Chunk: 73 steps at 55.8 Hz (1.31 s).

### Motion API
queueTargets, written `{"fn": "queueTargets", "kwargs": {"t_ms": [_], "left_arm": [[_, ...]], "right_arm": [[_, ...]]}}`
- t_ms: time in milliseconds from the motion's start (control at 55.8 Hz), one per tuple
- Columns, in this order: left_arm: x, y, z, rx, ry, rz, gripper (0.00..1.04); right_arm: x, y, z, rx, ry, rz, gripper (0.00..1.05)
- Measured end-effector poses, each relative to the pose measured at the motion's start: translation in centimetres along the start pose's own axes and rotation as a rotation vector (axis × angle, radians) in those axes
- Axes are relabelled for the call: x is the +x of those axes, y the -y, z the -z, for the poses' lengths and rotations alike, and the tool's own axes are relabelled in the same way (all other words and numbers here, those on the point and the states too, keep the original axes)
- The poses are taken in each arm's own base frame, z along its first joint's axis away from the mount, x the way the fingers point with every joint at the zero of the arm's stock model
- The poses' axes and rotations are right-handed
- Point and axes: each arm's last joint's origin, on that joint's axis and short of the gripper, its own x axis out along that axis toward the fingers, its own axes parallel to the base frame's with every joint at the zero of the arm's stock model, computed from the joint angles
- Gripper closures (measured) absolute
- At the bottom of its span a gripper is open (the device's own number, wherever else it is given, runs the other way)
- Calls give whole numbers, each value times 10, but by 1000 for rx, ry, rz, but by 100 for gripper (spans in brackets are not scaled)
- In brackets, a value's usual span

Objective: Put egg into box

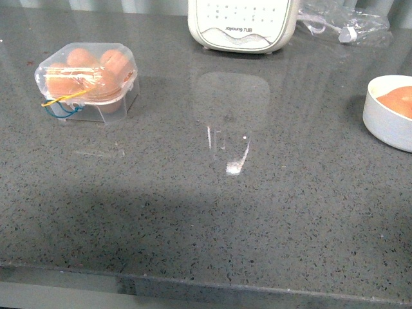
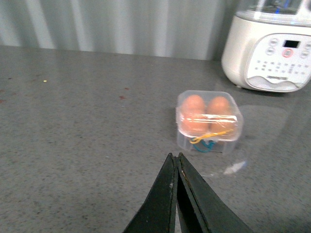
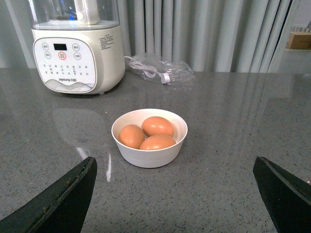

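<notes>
- Eggs fill the box (image 1: pixel 87 82), a small clear plastic carton with its lid down and yellow and blue bands looped at its front; it sits toward the counter's (image 1: pixel 206 212) back left corner.
- Three more brown eggs lie in a round white bowl (image 3: pixel 149 154), which the front view shows at the counter's right edge; the top one is the egg (image 3: pixel 157 125), resting against the other two.
- A cream-white appliance (image 1: pixel 243 24) stands at the back edge near the middle, and its front panel reads "Joyoung", followed by characters too small to read.
- In the right wrist view, the appliance shows a small dark display and rows of round buttons whose labels are too small to read.
- A crumpled clear plastic bag (image 3: pixel 158 69) with a white cable inside lies at the back edge, just right of the appliance.
- The left gripper (image 2: pixel 176 158) hovers in front of the box with its dark fingers pressed together, holding nothing.
- The right gripper (image 3: pixel 175 167) faces the bowl, its fingers spread wide apart and empty.
</notes>
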Motion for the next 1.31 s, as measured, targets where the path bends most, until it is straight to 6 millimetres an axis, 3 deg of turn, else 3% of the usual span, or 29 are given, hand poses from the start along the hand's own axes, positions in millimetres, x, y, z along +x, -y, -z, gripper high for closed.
{"fn": "queueTargets", "kwargs": {"t_ms": [574,717,1075,1237,1308], "left_arm": [[-12,1,11,0,35,6,101],[-23,1,14,0,27,6,101],[-24,1,14,0,27,6,101],[-24,1,14,0,27,6,78],[-24,1,14,0,27,6,62]], "right_arm": [[0,0,0,0,0,0,7],[0,0,0,0,0,0,7],[0,0,0,0,0,0,7],[0,0,0,0,0,0,7],[0,0,0,0,0,0,7]]}}
